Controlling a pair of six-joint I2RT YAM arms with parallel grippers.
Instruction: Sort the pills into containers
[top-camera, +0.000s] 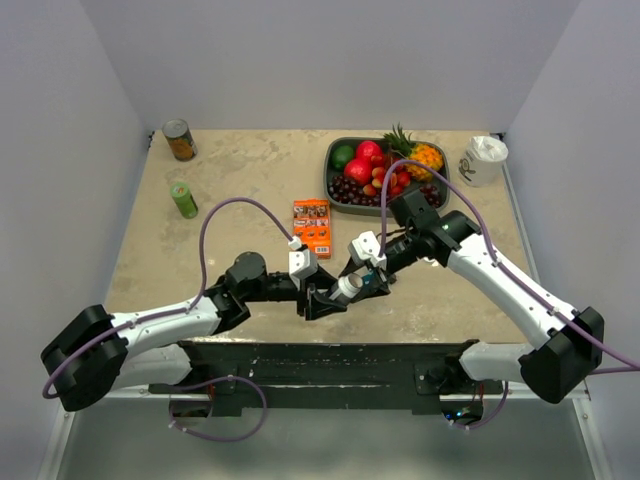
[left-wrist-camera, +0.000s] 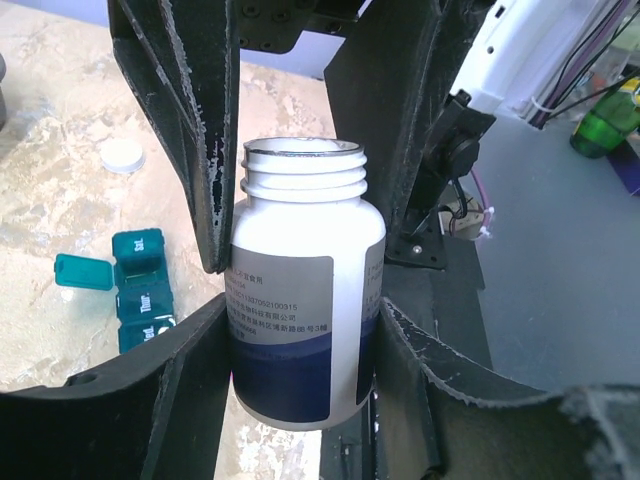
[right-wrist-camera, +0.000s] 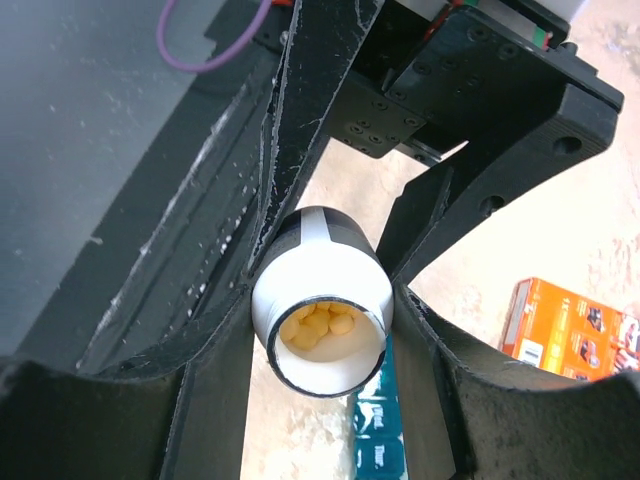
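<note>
White plastic bottle (left-wrist-camera: 300, 320): uncapped and off the bench, caught between both tools where they meet in mid-air.
Left tool (left-wrist-camera: 305, 305): fingers clamped on the labelled body.
Right tool (right-wrist-camera: 325, 300): fingers pressed to either side of the bottle nearer its neck, so it looks clamped on as well.
Bottle axis: runs across the left tool's fingers toward the right tool's wrist, with the mouth facing the right one.
Pills (right-wrist-camera: 318, 325): small yellow pieces, all inside the bottle, just behind the mouth.
Containers (left-wrist-camera: 140, 290): teal strip on the bench, below the tools. From the right tool it shows just under the bottle mouth. One lid, second from the end, stands open.
Coming move, my guess: tipping the mouth down over the open compartment, with both arms about equally near.
Bench (left-wrist-camera: 60, 120): mottled beige, with a white cap (left-wrist-camera: 122, 155) beyond the strip and an orange box (right-wrist-camera: 570, 325) to the right tool's right.
Room: plain pale walls.
</note>
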